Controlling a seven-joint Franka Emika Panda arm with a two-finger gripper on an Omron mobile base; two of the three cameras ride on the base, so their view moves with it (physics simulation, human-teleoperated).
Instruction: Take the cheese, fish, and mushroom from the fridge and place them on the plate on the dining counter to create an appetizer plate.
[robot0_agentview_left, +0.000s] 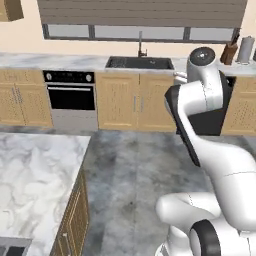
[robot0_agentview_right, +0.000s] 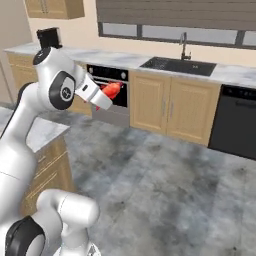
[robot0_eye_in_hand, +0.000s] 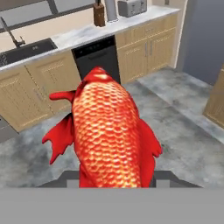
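The bright red-orange scaly fish with spiky fins (robot0_eye_in_hand: 109, 131) sits clamped in the tool (robot0_eye_in_hand: 117, 177), its body running straight out from between the two dark finger tips and away along the tool's line of sight. In the hand view the fish covers the middle of the picture, its lower end sunk between the finger tips and its fins spread to either side. In the right base view the same fish (robot0_agentview_right: 111, 90) shows as a small red shape at the end of the white arm, held up in the air in front of the steel wall oven with the dark glass door (robot0_agentview_right: 110, 85), well above the grey mottled floor (robot0_agentview_right: 165, 170).

Beyond the fish, the hand view looks at the black dishwasher front (robot0_eye_in_hand: 97, 57) set among the tan wood cabinet doors (robot0_eye_in_hand: 144, 52), under the long grey marble wall worktop (robot0_eye_in_hand: 109, 27) with its dark sink (robot0_eye_in_hand: 26, 49).

In the left base view a corner of the white-grey marble dining worktop with tan wood sides (robot0_agentview_left: 35, 185) lies at the lower left, well apart from the raised arm.
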